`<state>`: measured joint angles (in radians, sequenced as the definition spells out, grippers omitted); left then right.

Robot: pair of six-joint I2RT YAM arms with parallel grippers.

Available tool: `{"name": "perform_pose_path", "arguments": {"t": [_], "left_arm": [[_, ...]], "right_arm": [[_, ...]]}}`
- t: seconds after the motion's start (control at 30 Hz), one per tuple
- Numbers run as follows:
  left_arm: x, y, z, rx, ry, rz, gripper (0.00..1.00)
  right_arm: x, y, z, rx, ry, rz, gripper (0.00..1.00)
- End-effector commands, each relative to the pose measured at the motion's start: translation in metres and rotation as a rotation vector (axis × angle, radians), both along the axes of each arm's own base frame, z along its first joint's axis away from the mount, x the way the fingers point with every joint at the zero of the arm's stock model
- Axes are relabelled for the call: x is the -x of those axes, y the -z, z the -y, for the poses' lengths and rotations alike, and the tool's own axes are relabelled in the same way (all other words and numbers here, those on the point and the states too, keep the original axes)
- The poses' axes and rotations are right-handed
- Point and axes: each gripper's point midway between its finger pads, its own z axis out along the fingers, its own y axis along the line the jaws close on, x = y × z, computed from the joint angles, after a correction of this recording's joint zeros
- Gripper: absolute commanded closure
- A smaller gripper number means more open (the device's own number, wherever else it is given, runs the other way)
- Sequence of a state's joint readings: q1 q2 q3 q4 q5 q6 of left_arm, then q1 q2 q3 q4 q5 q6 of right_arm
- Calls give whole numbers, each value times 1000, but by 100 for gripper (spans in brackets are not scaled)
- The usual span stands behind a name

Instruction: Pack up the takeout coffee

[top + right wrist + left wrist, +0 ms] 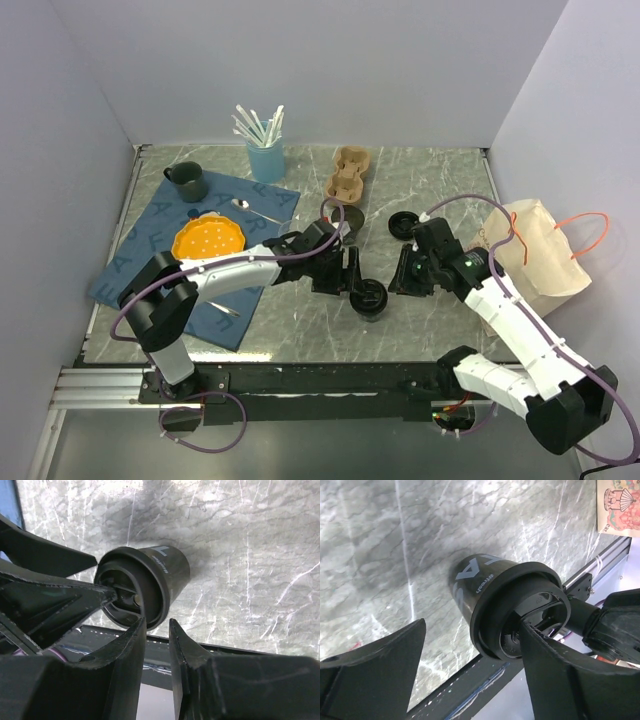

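Grasp stage: black tapered lidded disposable cup is under one finger of wide-open left gripper, alignment is needed next; right gripper is barely parted, empty.

Left white-shelled robot arm and right white-shelled robot arm have black joints. Thin purple cables loop behind each claw's matte black, wedge-shaped fingers.

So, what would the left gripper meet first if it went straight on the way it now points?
Most likely the takeout coffee: its lidded top sits just ahead of the left gripper, under its right finger. Exact depth is unclear from the wrist view.
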<state>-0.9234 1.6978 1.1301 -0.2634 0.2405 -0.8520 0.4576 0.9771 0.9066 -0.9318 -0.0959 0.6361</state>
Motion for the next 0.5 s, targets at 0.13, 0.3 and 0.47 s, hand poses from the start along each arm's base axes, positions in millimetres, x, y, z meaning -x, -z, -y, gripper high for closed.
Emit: {"name": "perform_pose_path", "arguments": {"t": [0.13, 0.3, 0.47], "left_arm": [[-2, -33, 3, 61, 77, 31, 14], [-2, -41, 10, 96, 112, 38, 14], [-1, -53, 11, 125, 128, 56, 13]], "right_arm": [[-13, -21, -6, -11, -29, 57, 68], [-12, -19, -5, -4, -29, 49, 69], [-11, -19, -6, -11, -24, 43, 70]]}}
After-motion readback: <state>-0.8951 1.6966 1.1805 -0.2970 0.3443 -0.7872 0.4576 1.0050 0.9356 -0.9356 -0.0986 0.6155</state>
